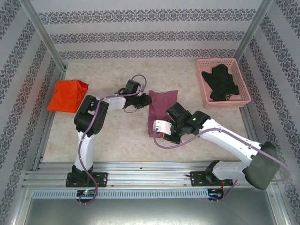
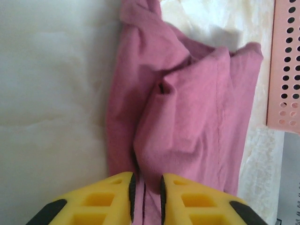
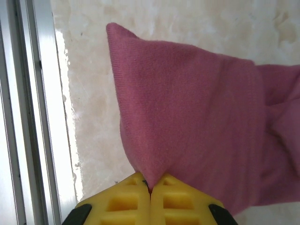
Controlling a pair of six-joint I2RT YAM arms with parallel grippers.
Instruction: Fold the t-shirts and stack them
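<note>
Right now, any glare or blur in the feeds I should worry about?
Top view: evenly lit, sharp, only faint shadows. Left wrist view: table blown out white, maroon shirt reads pinkish and a bit soft. Right wrist view: glare along the metal rail, shirt weave crisp.

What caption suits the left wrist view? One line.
Left end effector pinching the maroon t-shirt, pink basket nearby.

folded shirt [image 1: 67, 95]: left | other shirt [image 1: 161, 104]: centre | basket [image 1: 229, 103]: right rear
</note>
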